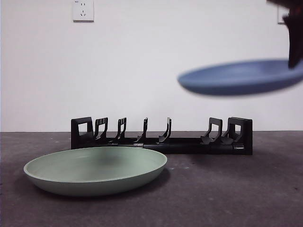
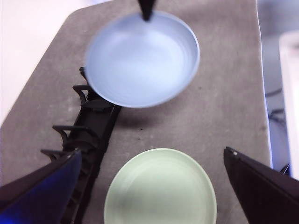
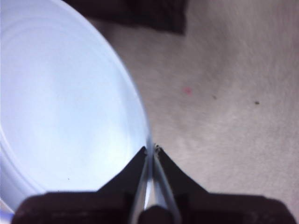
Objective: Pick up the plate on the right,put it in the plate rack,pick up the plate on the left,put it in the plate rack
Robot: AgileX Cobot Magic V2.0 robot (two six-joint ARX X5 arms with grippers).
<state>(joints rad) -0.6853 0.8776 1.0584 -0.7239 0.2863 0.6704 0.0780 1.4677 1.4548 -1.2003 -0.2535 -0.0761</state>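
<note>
On the grey felt-like bench (image 1: pixel 265 189), a long black plastic rack (image 1: pixel 161 139) stands behind a smooth green plate (image 1: pixel 94 170), while the right claw (image 3: pixel 152 151) pinches a round blue plate (image 1: pixel 239 76) by its rim, clear above the rack's end; left claw (image 2: pixel 152 186) hangs open.

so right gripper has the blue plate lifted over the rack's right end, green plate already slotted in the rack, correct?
Not quite: the green plate lies flat on the table in front of the plate rack, per the front view. The right gripper does hold the blue plate above the rack's right end.
</note>
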